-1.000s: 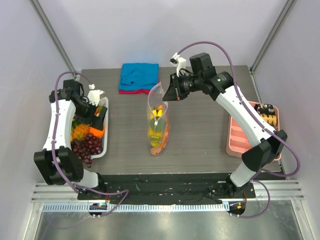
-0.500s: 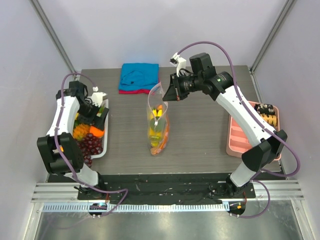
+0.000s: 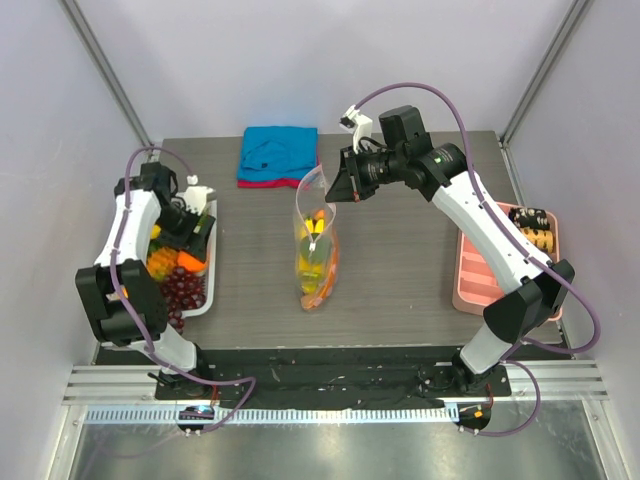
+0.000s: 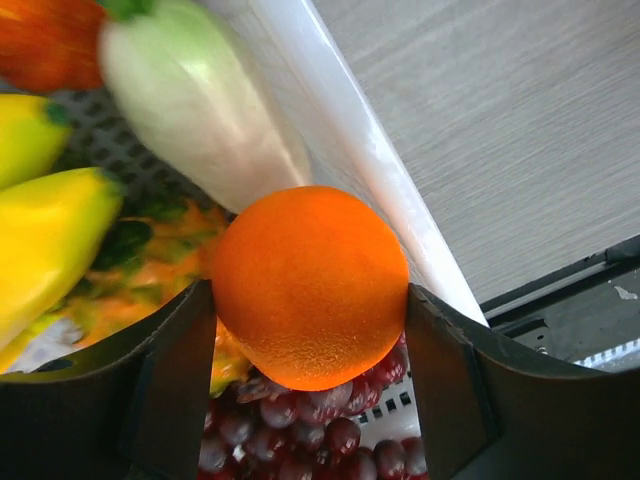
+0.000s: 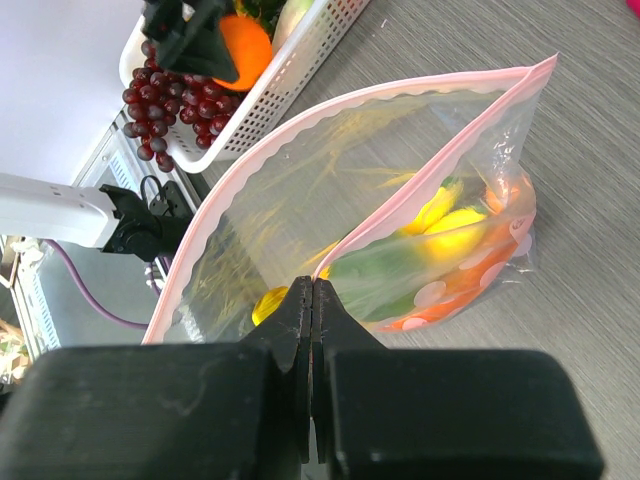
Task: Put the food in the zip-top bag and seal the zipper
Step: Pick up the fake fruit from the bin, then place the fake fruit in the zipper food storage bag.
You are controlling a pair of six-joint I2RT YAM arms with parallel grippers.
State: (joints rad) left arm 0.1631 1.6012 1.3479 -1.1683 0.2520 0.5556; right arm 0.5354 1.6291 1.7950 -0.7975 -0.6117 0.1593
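Note:
The zip-top bag stands on the table with its mouth held up and open. It holds yellow, green and orange food pieces. My right gripper is shut on the pink zipper strip at one side of the mouth. My left gripper is in the white basket. It is shut on the round orange, one finger on each side, just above the purple grapes. Yellow banana-like pieces and a pale vegetable lie beside it.
A folded blue-and-red cloth lies at the table's far edge. A pink compartment tray with dark brown-and-tan pieces sits at the right edge. The basket's white rim runs close by the orange.
My left arm has shifted a little over the basket and its fingers now sit round the orange. The right arm and the bag have not moved.

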